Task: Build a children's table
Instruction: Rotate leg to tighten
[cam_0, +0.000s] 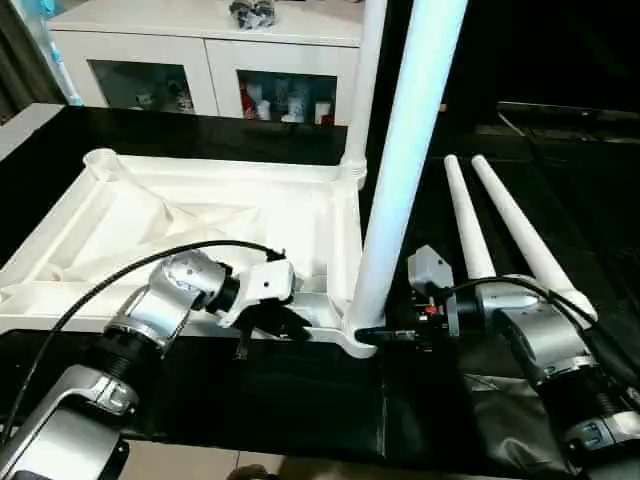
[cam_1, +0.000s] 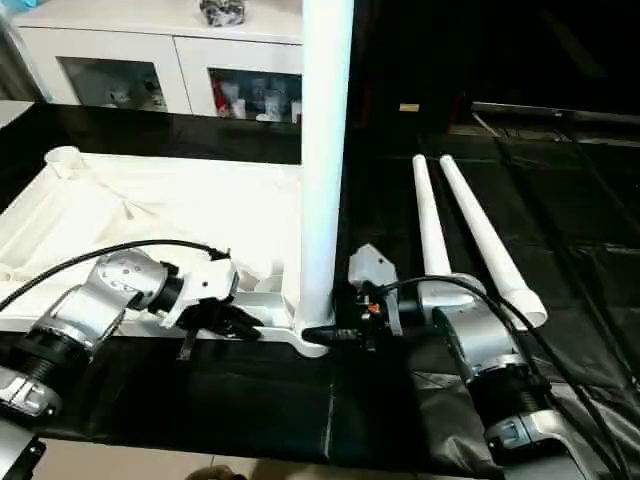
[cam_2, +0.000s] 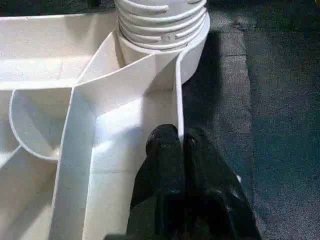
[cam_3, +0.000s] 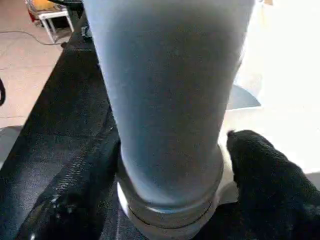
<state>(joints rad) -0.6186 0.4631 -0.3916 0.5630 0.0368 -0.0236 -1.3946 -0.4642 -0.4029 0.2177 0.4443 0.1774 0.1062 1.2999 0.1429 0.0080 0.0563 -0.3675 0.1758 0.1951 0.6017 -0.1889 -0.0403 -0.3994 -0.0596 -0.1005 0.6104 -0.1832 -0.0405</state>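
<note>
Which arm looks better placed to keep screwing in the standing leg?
Probably the right: its gripper straddles the upright leg at its base, while the left gripper is shut on the tabletop's rim.

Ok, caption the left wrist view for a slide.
Left gripper pinches the tabletop's rim beside a leg seated in its corner socket.

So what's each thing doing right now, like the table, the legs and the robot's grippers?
Table top: upside down, ribs facing up.
Near corner leg: standing upright in its socket.
Far corner leg: standing upright in its socket.
Two spare legs: lying side by side on the black cloth.
Left gripper: shut on the table top's rim.
Right gripper: around the near leg's base, fingers either side.
Cabinet: glass doors closed.
</note>
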